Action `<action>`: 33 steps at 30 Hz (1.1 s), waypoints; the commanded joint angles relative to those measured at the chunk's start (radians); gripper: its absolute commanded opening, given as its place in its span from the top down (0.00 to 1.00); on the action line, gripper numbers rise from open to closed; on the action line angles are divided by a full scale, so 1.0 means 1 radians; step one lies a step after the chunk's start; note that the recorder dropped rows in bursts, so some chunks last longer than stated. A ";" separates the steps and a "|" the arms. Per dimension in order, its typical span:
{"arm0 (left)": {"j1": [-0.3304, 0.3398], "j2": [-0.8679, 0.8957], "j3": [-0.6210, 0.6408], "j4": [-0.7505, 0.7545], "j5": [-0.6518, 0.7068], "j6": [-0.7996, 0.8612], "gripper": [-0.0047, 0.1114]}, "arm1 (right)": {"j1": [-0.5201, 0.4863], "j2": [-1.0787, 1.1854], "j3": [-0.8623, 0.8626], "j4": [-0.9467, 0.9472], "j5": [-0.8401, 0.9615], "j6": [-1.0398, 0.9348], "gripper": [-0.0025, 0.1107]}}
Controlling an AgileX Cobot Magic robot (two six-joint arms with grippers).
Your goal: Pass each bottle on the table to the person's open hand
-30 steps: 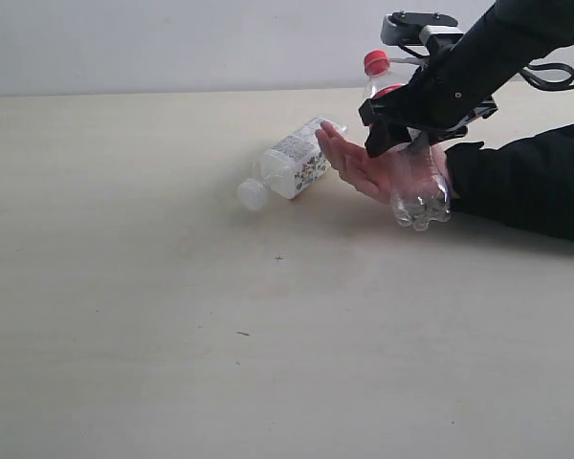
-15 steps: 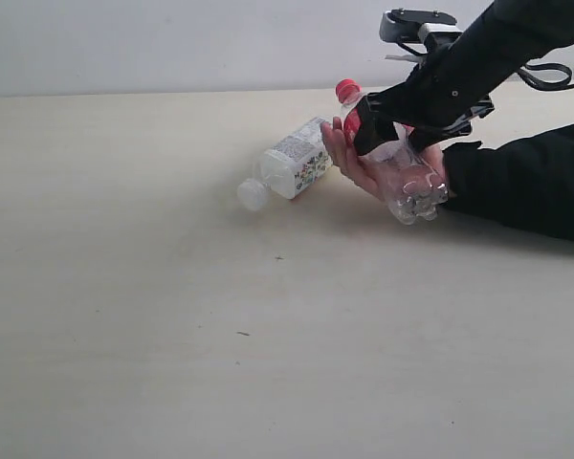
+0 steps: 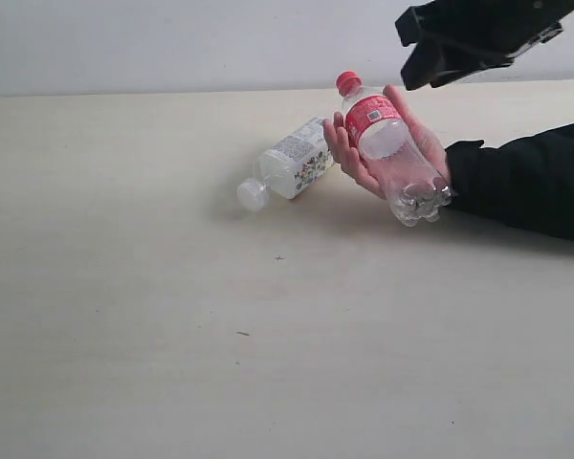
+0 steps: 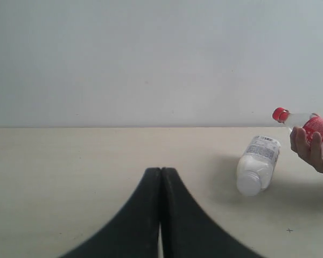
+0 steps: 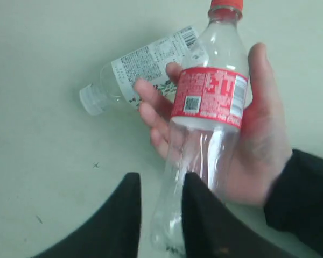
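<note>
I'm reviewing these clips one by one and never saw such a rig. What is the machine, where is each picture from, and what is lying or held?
It is a robot with two arms, each ending in two black fingers. One picture comes from a camera off the arms, the other two from a camera on each wrist. The left fingers are shut on nothing. The right fingers are open, up above a person's hand, which holds a clear bottle with a red cap. A small white-capped bottle lies on its side on the table beside that hand.
</note>
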 commanded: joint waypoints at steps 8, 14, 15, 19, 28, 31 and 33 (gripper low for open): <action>0.000 -0.006 0.003 0.001 -0.003 0.002 0.96 | -0.004 -0.693 0.637 0.066 -0.275 0.003 0.98; 0.000 -0.006 0.003 0.001 -0.003 0.002 0.96 | -0.004 -1.067 0.881 0.143 -0.405 0.005 0.98; 0.000 -0.006 0.003 0.001 -0.003 0.002 0.96 | -0.004 -1.119 0.907 0.156 -0.410 0.005 0.98; 0.000 -0.006 0.003 0.001 -0.003 0.002 0.96 | -0.004 -1.254 0.973 0.162 -0.412 0.012 0.98; 0.000 -0.006 0.003 0.001 -0.003 0.002 0.96 | -0.004 -1.354 0.977 0.208 -0.418 0.023 0.98; 0.000 -0.006 0.003 0.001 -0.003 0.002 0.96 | -0.004 -1.355 0.977 0.237 -0.420 0.023 0.98; 0.000 -0.006 0.003 0.001 -0.003 0.002 0.96 | -0.004 -1.355 0.977 0.230 -0.408 0.019 0.98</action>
